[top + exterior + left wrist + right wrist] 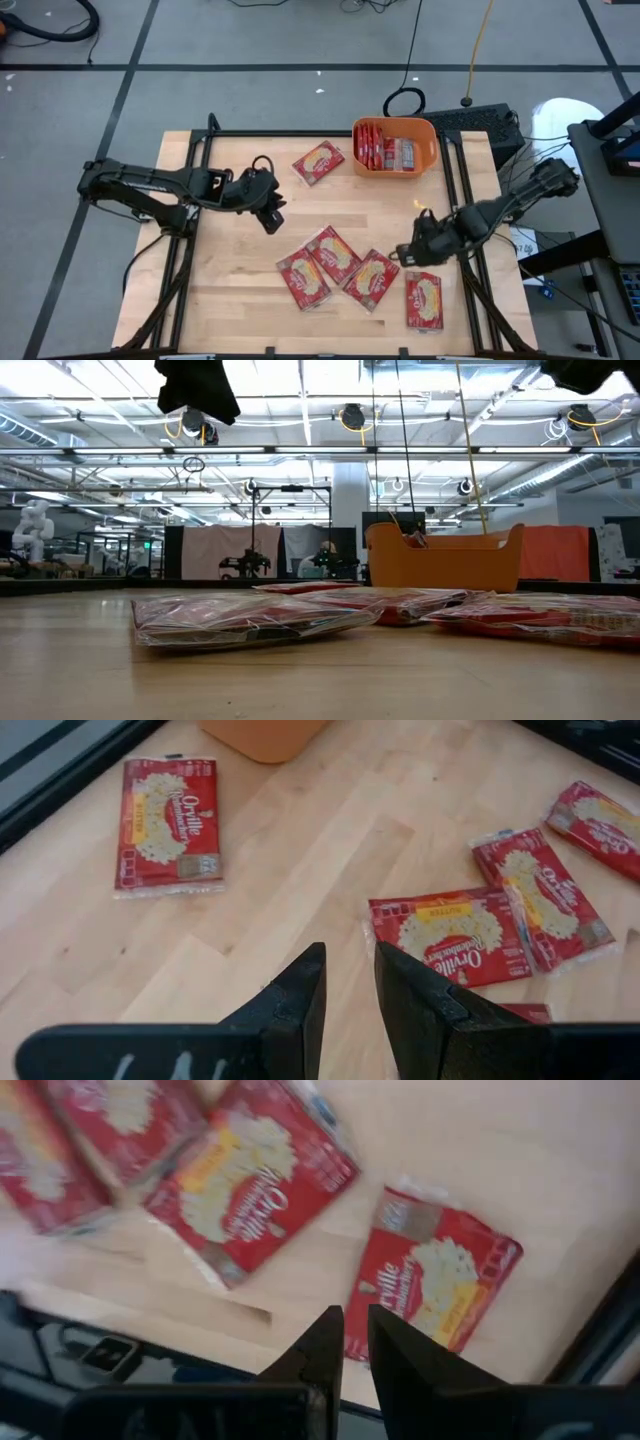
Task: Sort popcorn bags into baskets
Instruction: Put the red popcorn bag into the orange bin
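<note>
Several red popcorn bags lie flat on the wooden table. One [318,162] lies alone near the orange basket [432,150], which holds more bags. Three overlap near the front [335,262], and another [424,300] lies at the front right. My left gripper [270,215] hangs above bare wood left of centre, narrowly open and empty [350,970]. My right gripper [408,255] hangs above the table between the cluster's right bag [250,1185] and the front-right bag [435,1285]. Its fingers are almost together with nothing between them [355,1325].
Black rails [452,200] run along the table's left and right sides. A black box and cables [480,120] sit behind the basket. Bare wood shows in the table's left half [225,270].
</note>
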You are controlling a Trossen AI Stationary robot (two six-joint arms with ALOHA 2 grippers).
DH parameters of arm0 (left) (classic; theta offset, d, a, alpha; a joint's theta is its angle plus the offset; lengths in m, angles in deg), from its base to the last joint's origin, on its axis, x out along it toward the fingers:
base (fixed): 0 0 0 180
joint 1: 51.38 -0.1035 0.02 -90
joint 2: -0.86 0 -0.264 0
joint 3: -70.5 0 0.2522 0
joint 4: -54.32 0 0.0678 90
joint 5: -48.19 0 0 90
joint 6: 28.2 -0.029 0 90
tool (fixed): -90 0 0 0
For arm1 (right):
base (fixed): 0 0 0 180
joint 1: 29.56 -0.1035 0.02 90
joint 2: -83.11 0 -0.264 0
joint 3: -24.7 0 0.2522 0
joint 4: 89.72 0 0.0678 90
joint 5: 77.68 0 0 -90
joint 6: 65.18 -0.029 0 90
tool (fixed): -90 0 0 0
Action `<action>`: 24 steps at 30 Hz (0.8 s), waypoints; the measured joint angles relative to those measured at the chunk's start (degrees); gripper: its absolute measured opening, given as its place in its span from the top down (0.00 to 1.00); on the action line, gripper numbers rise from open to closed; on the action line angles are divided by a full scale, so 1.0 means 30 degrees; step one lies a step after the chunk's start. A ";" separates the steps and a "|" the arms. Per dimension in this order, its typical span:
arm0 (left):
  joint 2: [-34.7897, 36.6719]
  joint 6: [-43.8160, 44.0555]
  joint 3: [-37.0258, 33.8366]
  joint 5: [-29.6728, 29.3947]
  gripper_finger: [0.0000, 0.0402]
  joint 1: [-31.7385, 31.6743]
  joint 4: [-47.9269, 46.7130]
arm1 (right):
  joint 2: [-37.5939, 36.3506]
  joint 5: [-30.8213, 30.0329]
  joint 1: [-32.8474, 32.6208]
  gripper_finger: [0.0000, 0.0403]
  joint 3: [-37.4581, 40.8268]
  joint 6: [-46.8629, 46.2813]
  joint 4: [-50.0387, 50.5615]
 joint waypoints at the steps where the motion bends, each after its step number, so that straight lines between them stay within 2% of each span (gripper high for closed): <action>1: 0.0000 0.0000 0.0000 0.0007 0.77 0.0105 0.0001 | 0.0299 0.0179 -0.0218 0.90 0.0000 -0.0402 -0.0014; 6: 0.0000 0.0147 0.0000 0.0006 0.77 0.0543 0.0015 | 0.1883 0.0451 -0.1012 0.87 0.0000 -0.0729 -0.0607; 18: 0.0000 0.0036 0.0000 -0.0571 0.77 0.0633 0.0015 | 0.5079 0.0855 -0.1216 0.57 0.0000 -0.0295 -0.1161; 24: 0.0000 0.0029 0.0000 -0.0838 0.77 0.0619 0.0014 | 0.6315 0.0940 -0.1212 0.50 0.0017 0.0131 -0.1231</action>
